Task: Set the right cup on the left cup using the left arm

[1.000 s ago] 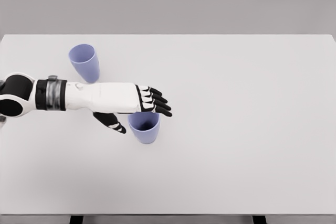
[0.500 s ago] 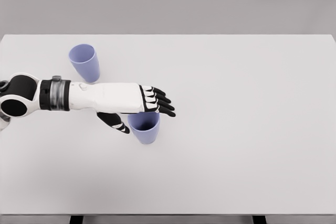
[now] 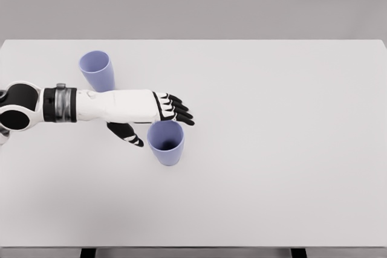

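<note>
Lilac right cup [image 3: 165, 143] upright, mouth up

The left arm reaches in from the left edge, its white forearm lying level, with a black elbow joint and a grey-and-black forearm band near that edge. The left hand [image 3: 158, 115] is held flat, palm down, its four black fingers [image 3: 177, 108] stretched straight and slightly fanned just above and behind the rim of the right cup [image 3: 165, 142], gripping nothing. Its thumb [image 3: 127, 133] hangs down and apart from the fingers, just left of that cup without touching it.
</note>
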